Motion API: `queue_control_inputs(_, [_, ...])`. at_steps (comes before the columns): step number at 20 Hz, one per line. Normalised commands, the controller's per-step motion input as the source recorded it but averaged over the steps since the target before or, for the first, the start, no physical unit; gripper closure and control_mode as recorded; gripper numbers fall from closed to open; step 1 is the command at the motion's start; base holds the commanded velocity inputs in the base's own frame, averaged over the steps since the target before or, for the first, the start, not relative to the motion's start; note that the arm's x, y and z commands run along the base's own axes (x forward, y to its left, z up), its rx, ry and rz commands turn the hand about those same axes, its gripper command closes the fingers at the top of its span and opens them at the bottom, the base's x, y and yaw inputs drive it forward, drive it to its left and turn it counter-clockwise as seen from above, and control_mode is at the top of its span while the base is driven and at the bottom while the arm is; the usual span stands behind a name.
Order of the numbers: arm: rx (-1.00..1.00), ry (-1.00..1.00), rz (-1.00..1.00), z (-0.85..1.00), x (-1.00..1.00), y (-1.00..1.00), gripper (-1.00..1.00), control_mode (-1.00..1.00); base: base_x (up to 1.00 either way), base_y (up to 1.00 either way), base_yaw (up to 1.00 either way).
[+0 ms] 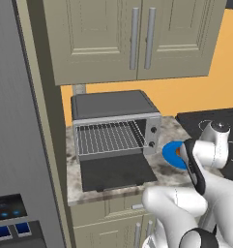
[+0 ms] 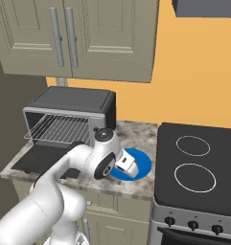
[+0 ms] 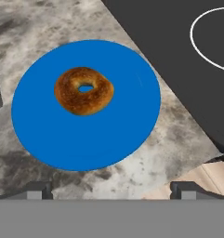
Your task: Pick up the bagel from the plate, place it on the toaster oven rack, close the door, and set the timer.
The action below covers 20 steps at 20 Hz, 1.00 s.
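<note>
The bagel (image 3: 84, 91) lies flat on the blue plate (image 3: 122, 135), a bit off the plate's middle, golden-brown with the blue showing through its hole. The plate sits on a mottled grey stone counter (image 3: 34, 28). Just beside it runs the edge of a black cooktop (image 3: 178, 60), with part of a white burner ring (image 3: 201, 42) drawn on it. The two dark fingertips (image 3: 36, 190) stand wide apart with nothing between them, short of the plate's near rim.

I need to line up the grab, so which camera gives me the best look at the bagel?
The hand view: the bagel lies whole and unblocked on the blue plate, seen from above. In the left base view just an orange sliver shows beside the arm. In the right base view the hand covers it.
</note>
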Motion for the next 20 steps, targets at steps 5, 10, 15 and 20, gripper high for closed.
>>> queue_control_inputs(5, [0.00, 0.00, 0.01, 0.00, 0.16, 0.00, -1.00, -1.00, 0.00, 0.00, 0.00])
queue_control_inputs(10, [0.00, 0.00, 0.02, -0.10, 0.16, 0.00, -1.00, -1.00, 0.00, 0.00, 0.00])
queue_control_inputs(15, [0.00, 0.00, 0.02, -0.28, 0.18, 0.00, -1.00, -1.00, 0.00, 0.00, 0.00])
queue_control_inputs(20, [0.00, 0.00, 0.00, -0.20, 0.28, 0.00, -1.00, -1.00, 0.00, 0.00, 0.00])
